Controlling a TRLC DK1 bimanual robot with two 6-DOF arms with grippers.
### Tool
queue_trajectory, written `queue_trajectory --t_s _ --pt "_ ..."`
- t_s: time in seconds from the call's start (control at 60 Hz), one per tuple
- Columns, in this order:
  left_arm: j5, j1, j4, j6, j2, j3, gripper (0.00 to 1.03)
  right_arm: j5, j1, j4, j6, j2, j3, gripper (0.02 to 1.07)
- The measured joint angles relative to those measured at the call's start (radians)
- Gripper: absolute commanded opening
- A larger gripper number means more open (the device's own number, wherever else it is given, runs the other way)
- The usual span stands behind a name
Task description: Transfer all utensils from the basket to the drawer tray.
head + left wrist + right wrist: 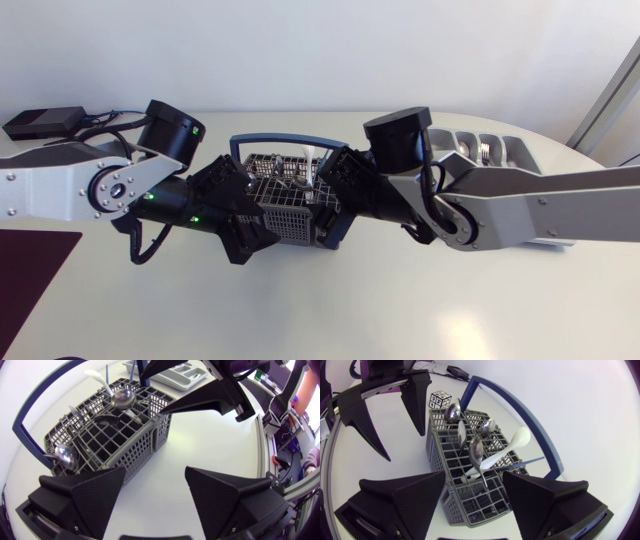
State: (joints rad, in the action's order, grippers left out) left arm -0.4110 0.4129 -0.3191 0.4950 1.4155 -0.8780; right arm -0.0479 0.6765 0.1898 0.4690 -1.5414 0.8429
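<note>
the left black claw (155,472) is wide open and empty, at nine o'clock of the grey plastic grid basket with a blue handle (140,455). the right black claw (472,476), also wide open and empty, is at three o'clock. shiny metal spoons (476,452) and a white plastic spoon (512,442) stand inside the basket. the grey drawer tray (510,148) lies at two o'clock of it.

Bright, diffuse light overhead. Head view: soft glare on table (470,325) at 5 o'clock, faint shadow under right arm (540,205). Spoon (122,398) glints.

Utensils (122,397) in basket (131,460), between left end effector (155,474) and right end effector (472,479)
</note>
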Motion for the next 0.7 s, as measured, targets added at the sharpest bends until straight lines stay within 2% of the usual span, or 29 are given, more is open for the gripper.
queue_trajectory --t_s 0.117,0.217,0.467,0.6,0.7 --pt "0.0 -0.001 0.006 0.0 0.0 0.003 0.84 0.013 0.0 0.044 0.008 -0.022 -0.009 0.8" --pt "0.0 -0.001 0.014 0.0 0.0 0.003 0.84 0.027 0.0 0.081 0.011 -0.036 -0.009 0.79" --pt "0.0 -0.001 0.033 0.0 0.002 0.003 0.84 0.062 0.0 0.129 0.011 -0.097 0.003 0.64" --pt "0.0 -0.001 0.033 0.0 0.003 0.003 0.84 0.083 0.002 0.135 0.011 -0.115 0.018 0.63" --pt "0.0 -0.001 0.033 0.0 0.011 0.003 0.84 0.093 0.01 0.137 0.011 -0.128 0.031 0.54"
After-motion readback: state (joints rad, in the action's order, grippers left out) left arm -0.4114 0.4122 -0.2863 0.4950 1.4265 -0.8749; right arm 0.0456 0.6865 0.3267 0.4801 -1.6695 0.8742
